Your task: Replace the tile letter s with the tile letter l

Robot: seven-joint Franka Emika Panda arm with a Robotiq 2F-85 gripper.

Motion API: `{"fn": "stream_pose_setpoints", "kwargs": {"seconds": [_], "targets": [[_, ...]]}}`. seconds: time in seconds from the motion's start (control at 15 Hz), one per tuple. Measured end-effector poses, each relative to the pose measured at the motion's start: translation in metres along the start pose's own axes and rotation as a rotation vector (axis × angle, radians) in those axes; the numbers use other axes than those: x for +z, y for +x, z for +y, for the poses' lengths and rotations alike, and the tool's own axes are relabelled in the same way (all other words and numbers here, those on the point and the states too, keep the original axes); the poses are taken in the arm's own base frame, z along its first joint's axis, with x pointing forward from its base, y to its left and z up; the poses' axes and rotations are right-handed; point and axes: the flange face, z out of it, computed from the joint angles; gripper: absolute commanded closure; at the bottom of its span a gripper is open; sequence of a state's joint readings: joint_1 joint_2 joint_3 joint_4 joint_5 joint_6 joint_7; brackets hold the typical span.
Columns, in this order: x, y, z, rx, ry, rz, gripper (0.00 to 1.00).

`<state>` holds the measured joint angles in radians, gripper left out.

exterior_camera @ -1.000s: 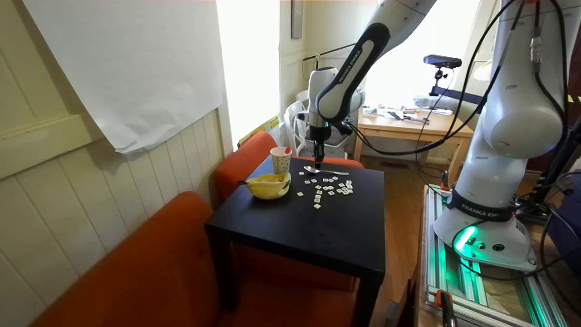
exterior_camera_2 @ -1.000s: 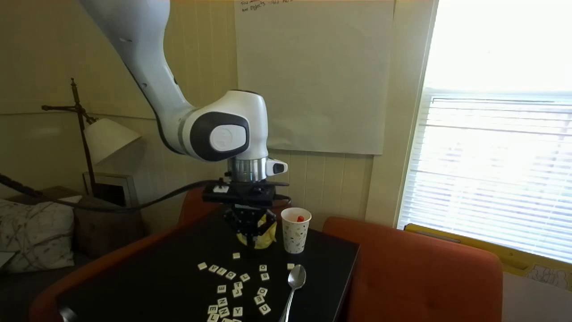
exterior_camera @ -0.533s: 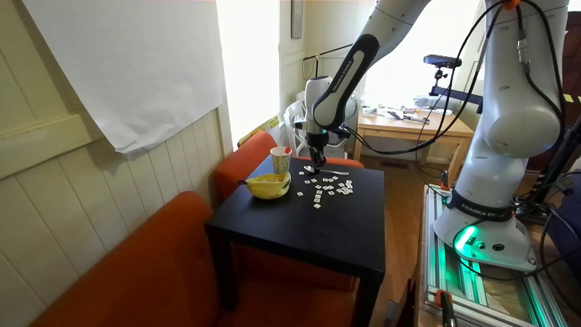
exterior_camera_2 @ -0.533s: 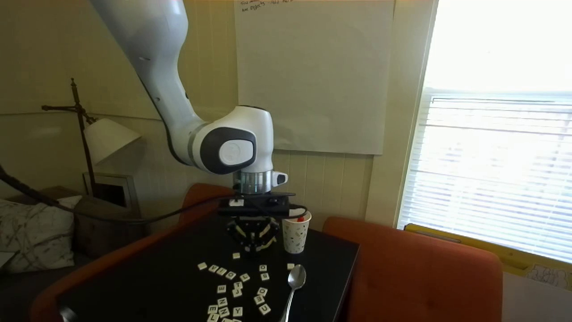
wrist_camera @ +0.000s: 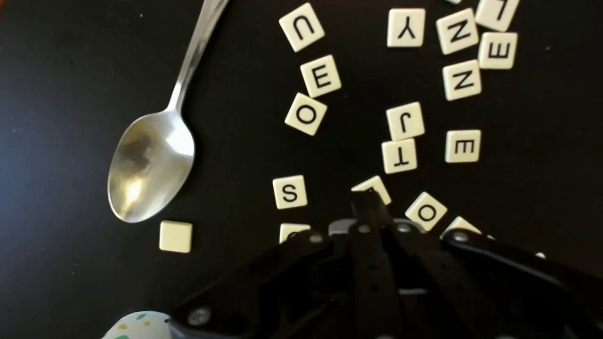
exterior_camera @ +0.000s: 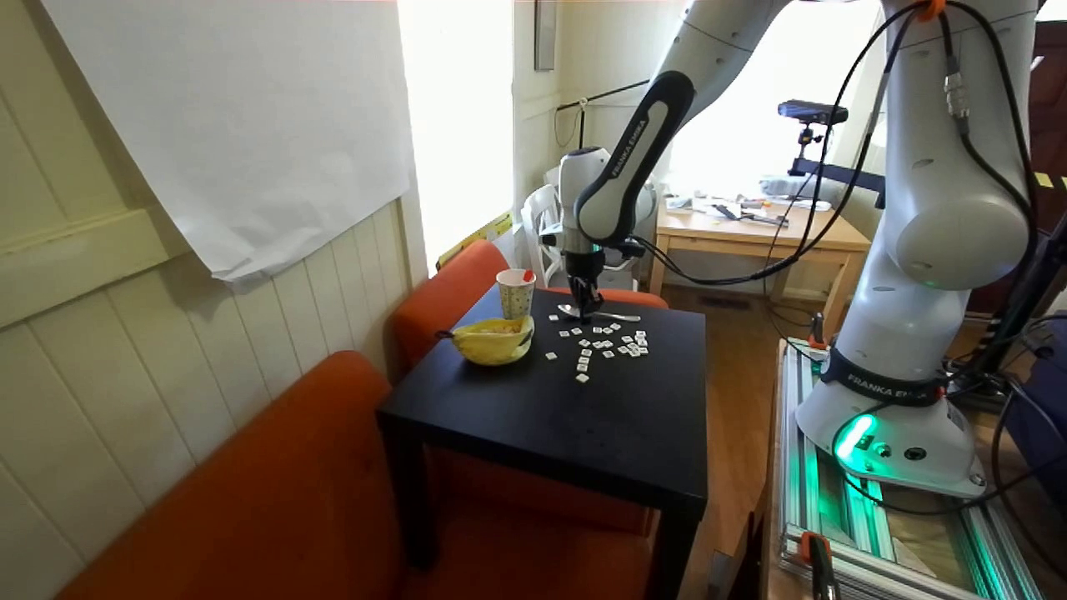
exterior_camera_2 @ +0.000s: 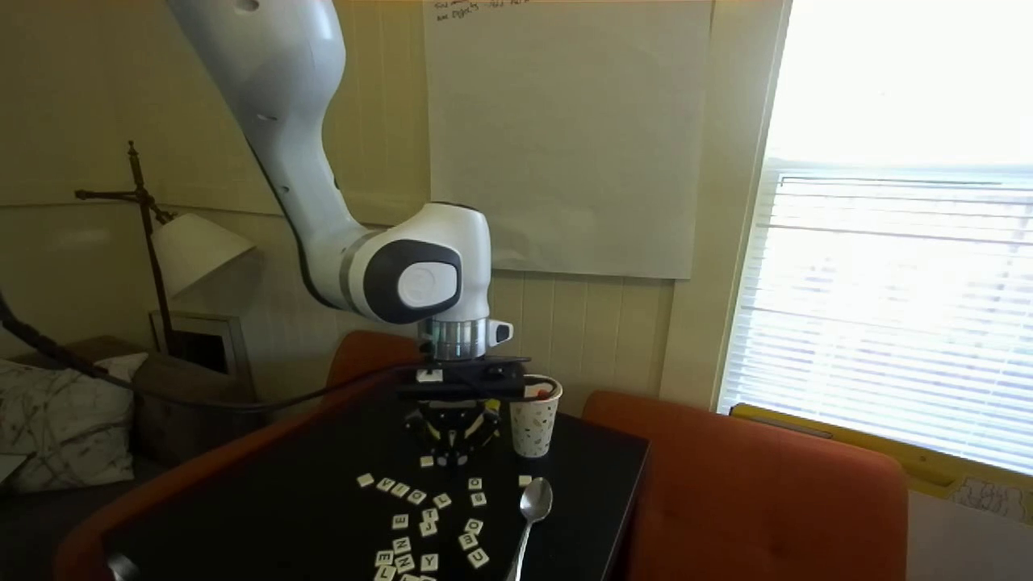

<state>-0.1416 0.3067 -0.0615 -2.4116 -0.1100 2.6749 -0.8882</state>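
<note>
Over the last second the arm [exterior_camera_2: 311, 194] has lowered toward the table [exterior_camera: 542, 425], while the S tile [wrist_camera: 289, 192] and the L tile [wrist_camera: 377, 185] have not shifted. The S lies between the spoon [wrist_camera: 160, 150] and the L, which the jaws partly cover in the wrist view; whether they touch it I cannot tell. The jaws are closed together, holding nothing. With the L near the end of the row of V, I and O tiles [exterior_camera_2: 401, 489] and the S apart from it, the swap may be partly done, and a nudge seems likelier than a pick.
</note>
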Motion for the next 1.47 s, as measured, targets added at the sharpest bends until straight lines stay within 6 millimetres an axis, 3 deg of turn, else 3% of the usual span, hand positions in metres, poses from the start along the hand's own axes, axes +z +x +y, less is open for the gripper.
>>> {"fn": "stream_pose_setpoints", "kwargs": {"seconds": [0.87, 1.47], "targets": [[0.031, 0.002, -0.001, -0.247, 0.034, -0.017, 1.0], [0.036, 0.007, 0.003, -0.332, 0.028, -0.023, 1.0]]}}
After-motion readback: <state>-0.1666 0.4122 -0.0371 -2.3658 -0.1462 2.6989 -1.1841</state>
